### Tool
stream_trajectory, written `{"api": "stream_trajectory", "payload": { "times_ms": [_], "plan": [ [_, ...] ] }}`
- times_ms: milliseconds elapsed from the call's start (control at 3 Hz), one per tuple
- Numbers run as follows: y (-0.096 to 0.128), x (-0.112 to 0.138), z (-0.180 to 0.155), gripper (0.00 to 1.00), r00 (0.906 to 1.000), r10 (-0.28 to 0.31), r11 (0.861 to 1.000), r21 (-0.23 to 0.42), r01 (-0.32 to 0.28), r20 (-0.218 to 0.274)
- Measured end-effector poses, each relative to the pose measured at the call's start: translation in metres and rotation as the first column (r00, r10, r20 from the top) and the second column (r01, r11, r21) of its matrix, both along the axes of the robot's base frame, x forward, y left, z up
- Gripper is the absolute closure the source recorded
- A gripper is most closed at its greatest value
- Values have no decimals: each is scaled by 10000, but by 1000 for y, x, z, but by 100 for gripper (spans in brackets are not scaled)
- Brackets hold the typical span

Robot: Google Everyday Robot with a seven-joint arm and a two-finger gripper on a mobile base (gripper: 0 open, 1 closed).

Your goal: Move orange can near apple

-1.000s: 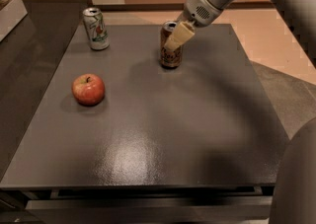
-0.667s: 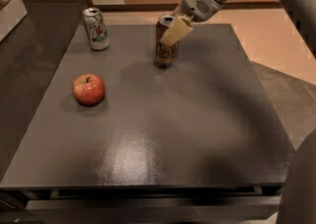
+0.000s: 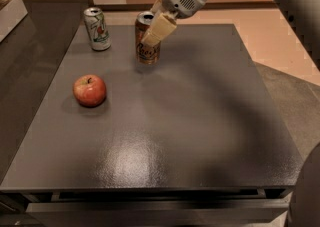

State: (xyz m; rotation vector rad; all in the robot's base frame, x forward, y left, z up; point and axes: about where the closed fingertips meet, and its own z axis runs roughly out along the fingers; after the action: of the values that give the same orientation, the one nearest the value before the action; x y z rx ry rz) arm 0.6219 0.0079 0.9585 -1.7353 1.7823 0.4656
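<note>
The orange can [image 3: 146, 41] is held upright just above the back middle of the dark table [image 3: 165, 136]. My gripper [image 3: 156, 30] is shut on the orange can near its top; one cream finger [image 3: 160, 29] lies across its front. The red apple [image 3: 89, 90] with yellowish patches sits on the table's left side, well to the front left of the can.
A white-and-green can [image 3: 98, 29] stands at the back left of the table, just left of the orange can. A light box edge [image 3: 9, 11] shows at the far left. My arm reaches in from the upper right.
The gripper has carried the orange can to the left across the back of the table, closer to the white-and-green can. The apple has not moved.
</note>
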Motion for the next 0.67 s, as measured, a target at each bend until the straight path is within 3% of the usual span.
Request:
{"api": "stream_trajectory", "payload": {
  "times_ms": [667],
  "plan": [
    [37,-13,-18,100,9947,932,9948,-363,-948,-443]
  ]
}}
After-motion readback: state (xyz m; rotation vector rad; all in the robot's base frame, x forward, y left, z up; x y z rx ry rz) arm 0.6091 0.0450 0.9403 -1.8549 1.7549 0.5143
